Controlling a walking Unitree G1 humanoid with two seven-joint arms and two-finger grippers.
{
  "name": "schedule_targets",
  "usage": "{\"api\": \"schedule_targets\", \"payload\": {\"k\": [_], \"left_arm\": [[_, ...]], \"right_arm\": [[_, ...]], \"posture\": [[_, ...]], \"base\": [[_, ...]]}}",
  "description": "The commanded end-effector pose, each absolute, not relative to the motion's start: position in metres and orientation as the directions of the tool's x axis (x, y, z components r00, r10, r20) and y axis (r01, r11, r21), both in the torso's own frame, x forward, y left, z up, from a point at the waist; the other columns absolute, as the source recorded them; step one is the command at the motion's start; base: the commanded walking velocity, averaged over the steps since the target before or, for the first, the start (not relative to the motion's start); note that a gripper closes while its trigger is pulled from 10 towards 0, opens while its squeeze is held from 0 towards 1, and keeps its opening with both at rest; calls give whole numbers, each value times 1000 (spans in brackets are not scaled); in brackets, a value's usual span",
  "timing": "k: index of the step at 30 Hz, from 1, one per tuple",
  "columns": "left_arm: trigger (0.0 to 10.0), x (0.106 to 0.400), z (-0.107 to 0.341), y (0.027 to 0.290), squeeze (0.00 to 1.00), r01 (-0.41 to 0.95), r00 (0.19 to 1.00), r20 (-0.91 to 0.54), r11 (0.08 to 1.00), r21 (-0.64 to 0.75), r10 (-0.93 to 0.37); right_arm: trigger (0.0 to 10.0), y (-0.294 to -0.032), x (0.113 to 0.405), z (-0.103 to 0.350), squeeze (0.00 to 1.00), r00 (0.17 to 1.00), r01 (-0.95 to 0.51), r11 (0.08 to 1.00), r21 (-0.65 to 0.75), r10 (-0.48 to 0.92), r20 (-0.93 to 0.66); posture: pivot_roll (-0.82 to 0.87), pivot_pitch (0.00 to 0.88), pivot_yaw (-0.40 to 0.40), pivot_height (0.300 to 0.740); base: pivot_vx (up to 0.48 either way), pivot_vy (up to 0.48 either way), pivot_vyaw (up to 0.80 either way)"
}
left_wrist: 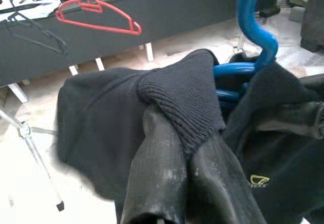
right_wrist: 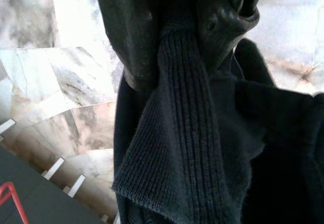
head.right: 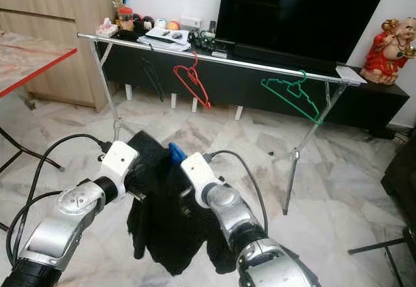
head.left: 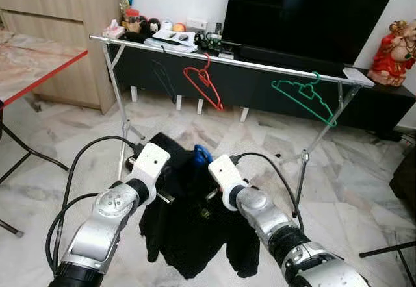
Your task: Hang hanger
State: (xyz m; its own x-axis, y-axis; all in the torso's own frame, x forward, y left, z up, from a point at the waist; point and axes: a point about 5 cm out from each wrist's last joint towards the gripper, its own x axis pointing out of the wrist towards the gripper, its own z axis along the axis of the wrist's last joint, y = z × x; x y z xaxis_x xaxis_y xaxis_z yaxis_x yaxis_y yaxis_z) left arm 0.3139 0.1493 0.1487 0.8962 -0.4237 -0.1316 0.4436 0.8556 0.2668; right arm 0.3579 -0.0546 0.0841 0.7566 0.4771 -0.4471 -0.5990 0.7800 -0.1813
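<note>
Gripping ribbed collar fabric of a black sweater (head.left: 188,228), the left gripper (left_wrist: 177,148) has its fingers closed on the cloth. The garment hangs between both arms on a blue hanger (head.left: 201,154), near the robot, well short of the silver clothes rail (head.left: 227,60). The right gripper (right_wrist: 187,41) likewise pinches ribbed fabric. Farther off, a red hanger (head.left: 203,82) and a green hanger (head.left: 305,99) hang on the rail.
</note>
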Motion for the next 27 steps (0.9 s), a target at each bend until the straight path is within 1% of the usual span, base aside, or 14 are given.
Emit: {"api": "schedule_targets", "payload": {"k": [1, 27], "left_arm": [[7333, 314, 156, 144, 0, 458, 888, -96, 847, 269, -450], [7333, 314, 156, 144, 0, 458, 888, -96, 847, 269, -450]], "right_arm": [[0, -56, 363, 92, 0, 778, -576, 798, -179, 468, -419], [0, -56, 363, 92, 0, 778, -576, 798, -179, 468, -419]], "posture": [[165, 0, -157, 740], [165, 0, -157, 740]], "base": [[0, 0, 0], [0, 0, 0]]}}
